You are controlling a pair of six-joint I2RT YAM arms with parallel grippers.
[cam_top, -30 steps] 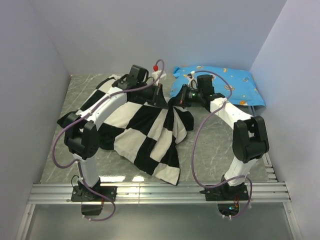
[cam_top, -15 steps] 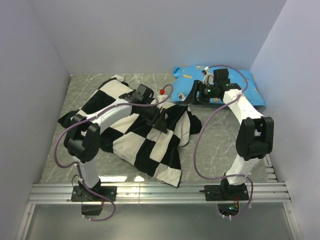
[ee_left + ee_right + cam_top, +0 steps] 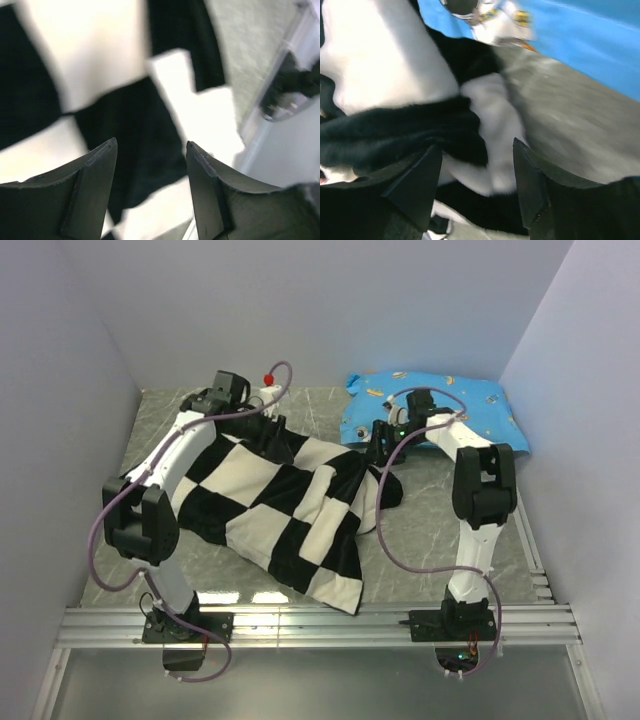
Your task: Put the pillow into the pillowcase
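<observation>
From above, the black-and-white checkerboard fabric pillowcase (image 3: 280, 500) lies rumpled across the grey marbled desk (image 3: 430, 530). The left end effector (image 3: 272, 430) hovers at its far edge. The right end effector (image 3: 378, 445) is at its right corner, beside the blue cartoon-print pillow (image 3: 470, 405). Both are probably placed to take the rim from two sides. The cream pillow is not in sight; whether it sits inside I cannot tell.

Left wrist: fingers (image 3: 95, 175) spread, nothing between them, checks below.

Right wrist: fingers (image 3: 420, 185) likewise apart over a bunched fold, gripping nothing.

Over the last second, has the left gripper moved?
Yes. The left gripper shifted left across the checkerboard pillowcase, farther from the blue cartoon-print pillow.
</observation>
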